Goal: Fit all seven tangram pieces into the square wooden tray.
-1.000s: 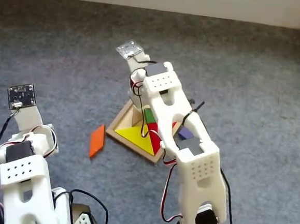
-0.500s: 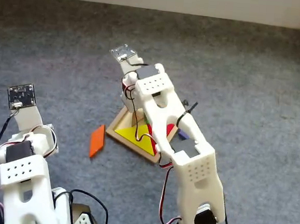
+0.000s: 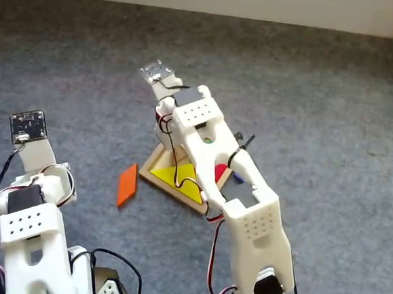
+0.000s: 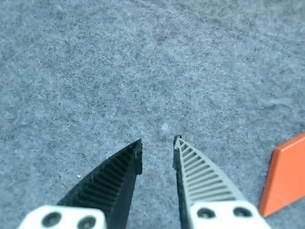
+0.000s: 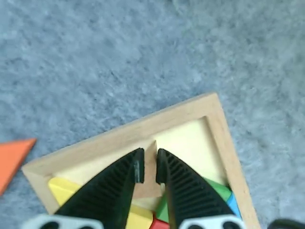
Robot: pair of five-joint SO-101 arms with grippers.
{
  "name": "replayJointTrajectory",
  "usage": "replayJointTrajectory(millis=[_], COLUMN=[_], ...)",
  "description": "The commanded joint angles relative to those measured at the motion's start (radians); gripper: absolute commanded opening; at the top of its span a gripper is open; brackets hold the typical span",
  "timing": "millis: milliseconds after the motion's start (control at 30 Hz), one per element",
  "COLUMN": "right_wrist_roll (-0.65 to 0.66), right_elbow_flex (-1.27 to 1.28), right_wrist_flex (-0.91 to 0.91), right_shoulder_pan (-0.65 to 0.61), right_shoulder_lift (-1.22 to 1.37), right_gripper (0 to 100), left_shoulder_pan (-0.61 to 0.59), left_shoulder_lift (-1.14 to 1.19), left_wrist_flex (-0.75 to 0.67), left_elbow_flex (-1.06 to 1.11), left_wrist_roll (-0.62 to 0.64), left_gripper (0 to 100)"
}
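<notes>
Left jaws stand spread over the grey carpet (image 4: 143,57), holding nothing. The orange piece (image 4: 286,174) lies flat on the carpet just beside them, outside the square wooden tray (image 3: 153,158) and near its rim. Farther out, the right jaws pinch a pale wooden piece (image 5: 147,167) over the tray's uncovered floor. A yellow triangle (image 3: 177,176), a red piece (image 3: 220,170) and a green piece (image 5: 217,188) already lie in the tray, partly hidden under the right arm (image 3: 246,212).
</notes>
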Motion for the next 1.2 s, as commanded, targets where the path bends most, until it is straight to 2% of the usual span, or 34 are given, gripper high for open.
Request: replayJointTrajectory(millis=[0, 200, 333, 567, 700, 833, 933, 1167], right_wrist_roll=[0.031, 0.035, 0.106, 0.107, 0.075, 0.068, 0.074, 0.074], right_elbow_flex=[-0.008, -0.015, -0.015, -0.096, -0.120, -0.111, -0.090, -0.074], right_wrist_flex=[0.008, 0.101, 0.159, 0.182, 0.170, 0.070, 0.033, 0.038], right_shoulder_pan=[0.007, 0.094, 0.097, 0.073, 0.035, -0.012, -0.012, 0.022], right_shoulder_lift=[-0.058, -0.058, -0.058, -0.081, -0.087, -0.085, -0.062, 0.018], right_gripper=[5.1, 5.1, 5.1, 5.1, 5.1, 4.5, 1.2, 0.9], left_shoulder_pan=[-0.005, -0.005, -0.005, -0.005, -0.005, -0.005, -0.005, -0.005], left_shoulder_lift=[-0.019, -0.019, -0.019, -0.019, -0.019, -0.019, -0.019, -0.019], left_wrist_flex=[-0.015, -0.015, -0.015, -0.015, -0.015, -0.015, -0.015, -0.015], left_elbow_flex=[-0.002, -0.002, -0.002, -0.002, -0.002, -0.002, -0.002, -0.002], left_wrist_roll=[0.005, 0.005, 0.005, 0.005, 0.005, 0.005, 0.005, 0.005], left_gripper=[13, 13, 13, 13, 13, 13, 13, 13])
